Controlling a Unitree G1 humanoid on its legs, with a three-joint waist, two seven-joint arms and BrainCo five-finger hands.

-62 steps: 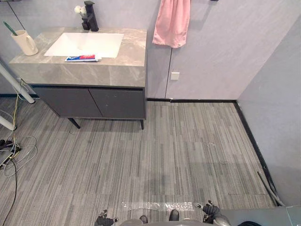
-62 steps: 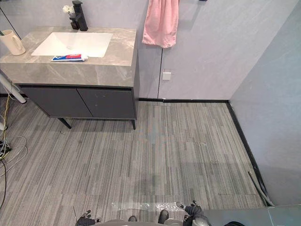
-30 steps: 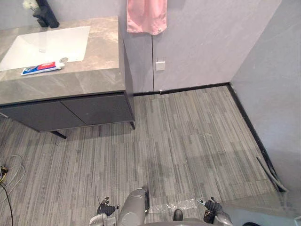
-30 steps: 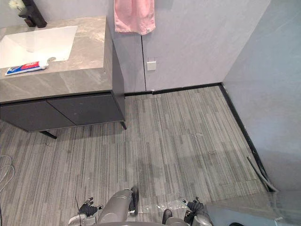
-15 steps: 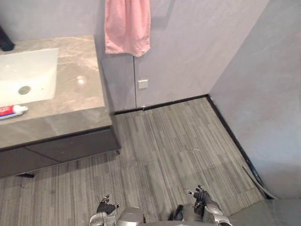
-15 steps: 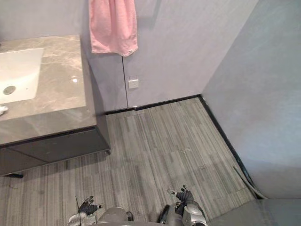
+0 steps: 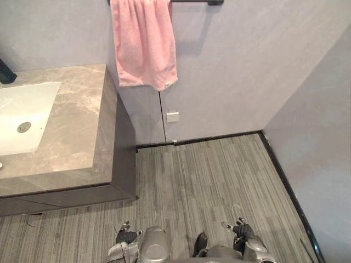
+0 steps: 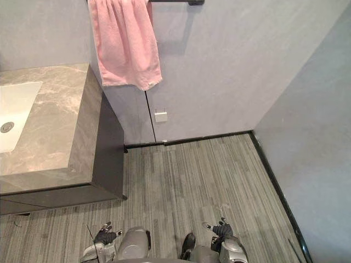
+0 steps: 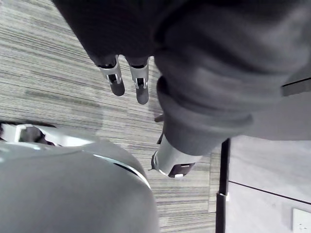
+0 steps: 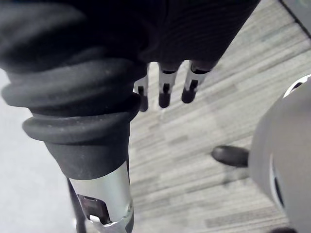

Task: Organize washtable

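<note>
The washtable's grey marble counter (image 7: 77, 137) stands at the left with a white sink (image 7: 22, 115) set in it and the tip of a black tap (image 7: 5, 74) at the edge. A pink towel (image 7: 143, 44) hangs from a black rail (image 7: 192, 2) on the wall beside it. My left hand (image 7: 125, 238) hangs low over the floor, far from the counter, its fingers (image 9: 141, 87) straight and holding nothing. My right hand (image 7: 241, 230) hangs low on the other side, its fingers (image 10: 165, 94) relaxed and empty too.
The dark cabinet (image 7: 125, 148) under the counter ends at the back wall. A white wall socket (image 7: 173, 116) sits below the towel. A grey side wall (image 7: 323, 153) with black skirting (image 7: 279, 170) closes the right. Striped grey floor (image 7: 208, 181) lies between.
The whole picture has swung right and nearer the wall: the counter now sits at the left edge, and cup and toothpaste have left the views. Both hands stay low and open.
</note>
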